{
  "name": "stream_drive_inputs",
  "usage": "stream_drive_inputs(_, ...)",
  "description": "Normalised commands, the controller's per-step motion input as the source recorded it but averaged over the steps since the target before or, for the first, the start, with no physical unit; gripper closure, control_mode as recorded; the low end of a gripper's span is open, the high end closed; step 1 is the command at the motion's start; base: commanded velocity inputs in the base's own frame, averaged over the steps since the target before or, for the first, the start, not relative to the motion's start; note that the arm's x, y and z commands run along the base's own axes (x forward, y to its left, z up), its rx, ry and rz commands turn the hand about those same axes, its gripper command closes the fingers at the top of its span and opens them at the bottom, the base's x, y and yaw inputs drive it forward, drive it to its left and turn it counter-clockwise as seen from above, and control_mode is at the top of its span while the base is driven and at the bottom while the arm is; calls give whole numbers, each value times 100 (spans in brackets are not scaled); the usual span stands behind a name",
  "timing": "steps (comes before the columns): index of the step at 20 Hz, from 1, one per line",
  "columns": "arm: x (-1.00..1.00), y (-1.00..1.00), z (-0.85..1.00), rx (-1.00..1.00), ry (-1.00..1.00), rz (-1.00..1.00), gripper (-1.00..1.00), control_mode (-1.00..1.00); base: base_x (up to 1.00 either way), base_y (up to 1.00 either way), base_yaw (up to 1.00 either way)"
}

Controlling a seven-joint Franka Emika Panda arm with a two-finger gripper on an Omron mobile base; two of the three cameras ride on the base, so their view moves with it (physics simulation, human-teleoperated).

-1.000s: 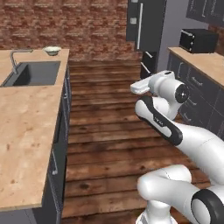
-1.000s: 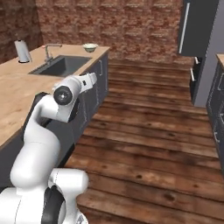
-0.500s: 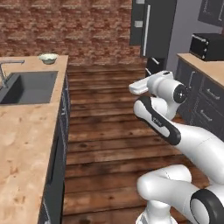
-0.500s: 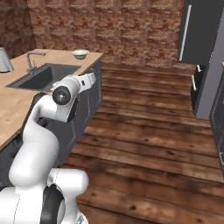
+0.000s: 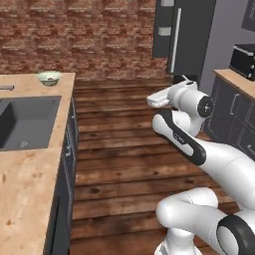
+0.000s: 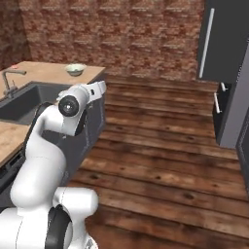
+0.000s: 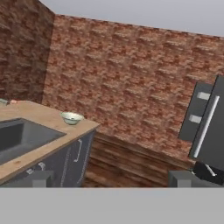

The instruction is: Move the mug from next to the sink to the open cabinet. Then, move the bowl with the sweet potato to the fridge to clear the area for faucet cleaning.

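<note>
Resting on the wooden counter (image 5: 30,199) beyond the sink (image 5: 27,122), near the counter's far end, the bowl (image 5: 49,77) lies well ahead of the gripper (image 7: 111,177). Both fingers (image 7: 37,179) stand fully spread, holding nothing.

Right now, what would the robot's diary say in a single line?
phase: approaching counter | gripper: open, empty | bowl: on counter corner past sink | fridge: door open
</note>
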Motion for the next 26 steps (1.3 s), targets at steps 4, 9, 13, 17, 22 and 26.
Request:
stream_drive_inputs(4, 0, 0, 0, 0, 0, 0, -100, 100, 100, 0, -1)
stream_drive_inputs(9, 0, 0, 0, 0, 0, 0, -100, 100, 100, 0, -2)
stream_drive_inputs(13, 0, 0, 0, 0, 0, 0, -100, 100, 100, 8, -1)
stream_drive_inputs(17, 0, 0, 0, 0, 0, 0, -100, 100, 100, 8, 2)
stream_drive_inputs(22, 0, 0, 0, 0, 0, 0, -100, 100, 100, 0, 10)
stream_drive_inputs(26, 0, 0, 0, 0, 0, 0, -100, 100, 100, 0, 18)
